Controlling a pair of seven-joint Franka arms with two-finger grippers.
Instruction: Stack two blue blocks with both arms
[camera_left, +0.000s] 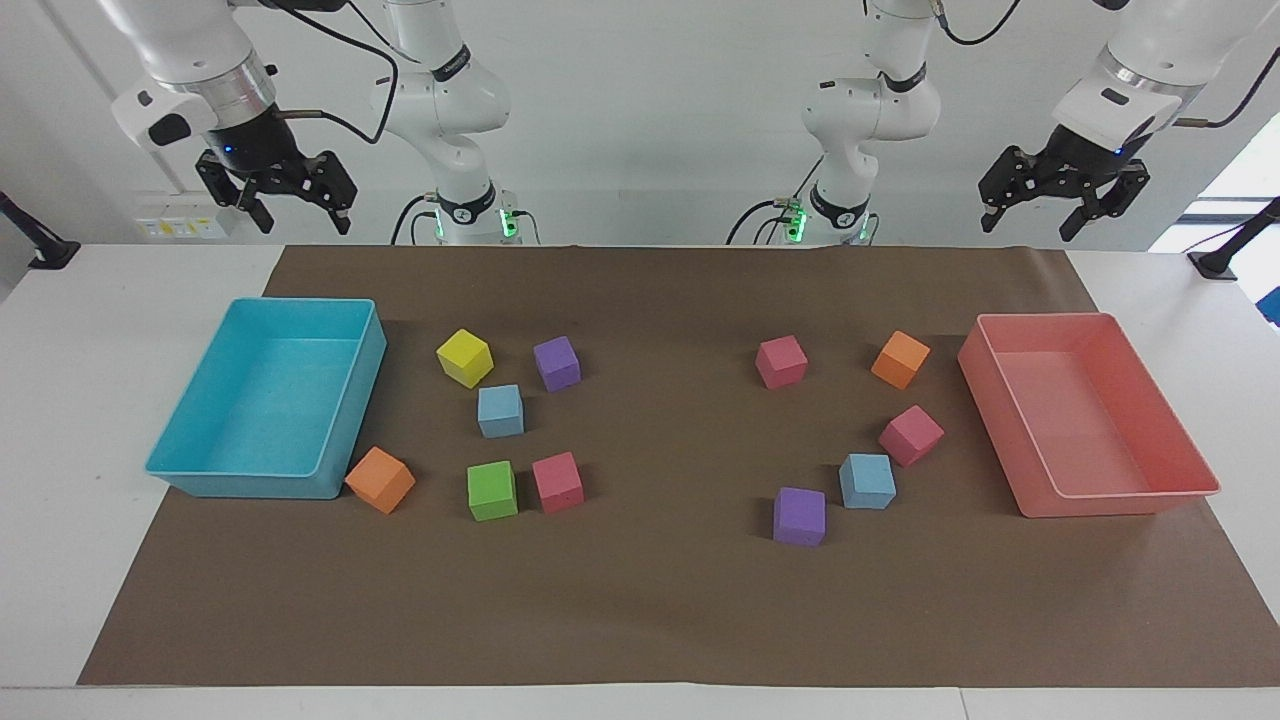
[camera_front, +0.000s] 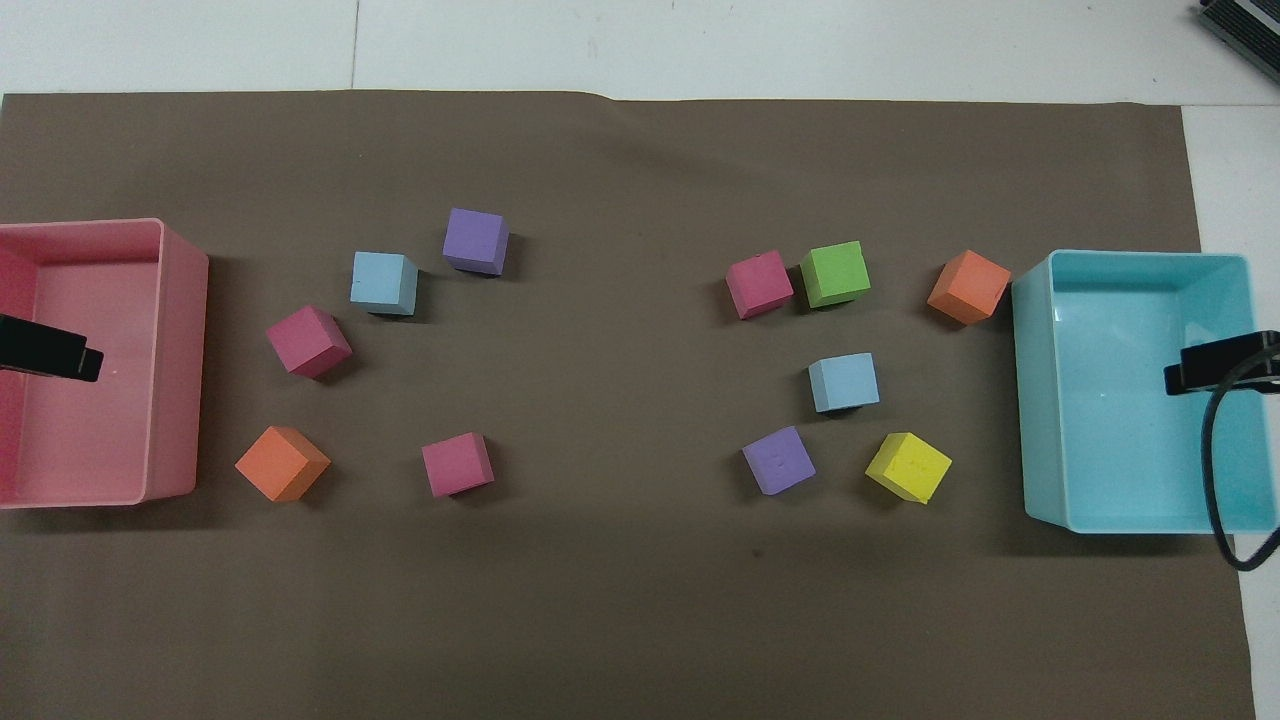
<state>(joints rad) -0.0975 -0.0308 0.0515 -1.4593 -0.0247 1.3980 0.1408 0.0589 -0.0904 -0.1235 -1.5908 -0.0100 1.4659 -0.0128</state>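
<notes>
OK, facing view: both arms wait raised at the robots' end of the table. Right gripper (camera_left: 293, 205) hangs above the table edge near the turquoise bin (camera_left: 350, 400), jaws spread, nothing held. Left gripper (camera_left: 1032, 212) hangs near the pink bin (camera_left: 1000, 400), jaws spread too, empty. One blue block (camera_left: 500, 411) sits on the mat among the right arm's cluster, between the yellow cube (camera_left: 465, 357) and the green cube (camera_left: 492, 490). Other blue block (camera_left: 867, 481) sits toward the left arm's end, just beside a purple cube (camera_left: 799, 516). Blocks well apart, unstacked.

Overhead view: only black gripper tips show, cut off at the frame edges, over the pink bin (camera_front: 180, 350) and the turquoise bin (camera_front: 1035, 400). Blue blocks (camera_front: 384, 283) and (camera_front: 844, 382) fully visible.
</notes>
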